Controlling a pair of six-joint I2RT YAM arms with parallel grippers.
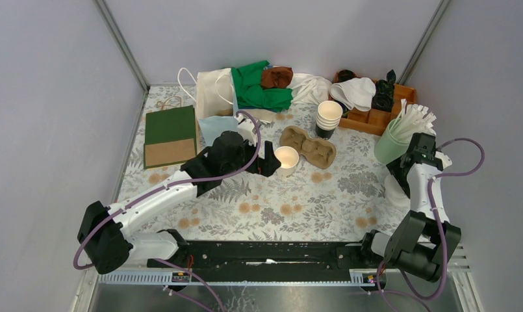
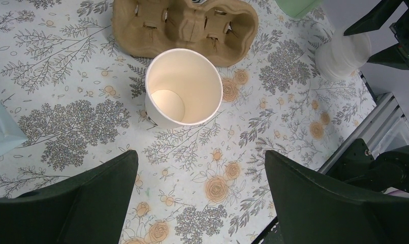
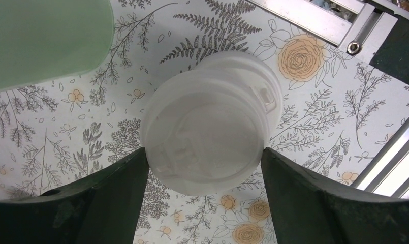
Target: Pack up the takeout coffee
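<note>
No lidded coffee cup shows in any view. A single pale paper cup, lidless and empty, stands upright beside the brown pulp tray. In the left wrist view the cup is ahead of my open, empty left gripper, with a gap between them; the tray lies behind it. My left gripper is just left of the cup. A stack of white lids stands at the table's right edge. My right gripper is open and straddles the top lid, its fingers close to both sides.
A stack of lidless cups stands behind the tray. A green holder of white sticks is beside the right gripper. A wooden organiser sits back right. Paper bags and cloths lie back left. A metal rail runs nearby.
</note>
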